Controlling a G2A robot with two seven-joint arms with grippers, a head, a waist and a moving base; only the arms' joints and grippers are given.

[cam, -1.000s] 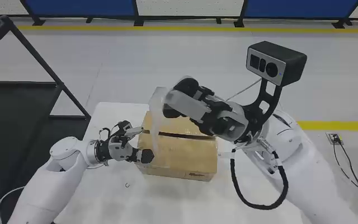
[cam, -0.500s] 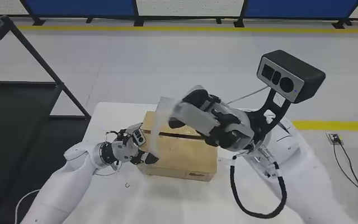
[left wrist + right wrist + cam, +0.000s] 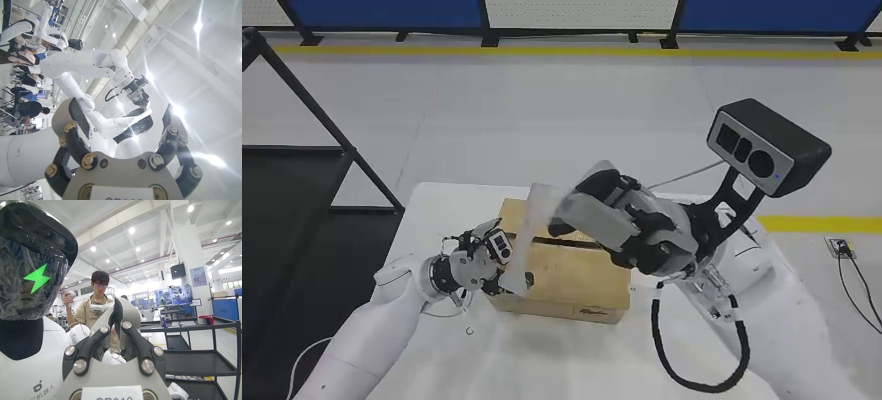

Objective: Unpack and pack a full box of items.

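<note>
Top view: cardboard box (image 3: 567,272) rests on the white table (image 3: 542,350). Left gripper (image 3: 510,272), fingers spread apart and holding nothing, sits at the box's left edge. Right gripper (image 3: 144,108) is clamped on a translucent plastic bag (image 3: 532,215) hanging above the box

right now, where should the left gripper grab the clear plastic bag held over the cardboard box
Probably its loose lower end, coming from below: the right gripper pinches the clear plastic bag at its top, so it hangs slack toward the upturned, open left gripper.
</note>
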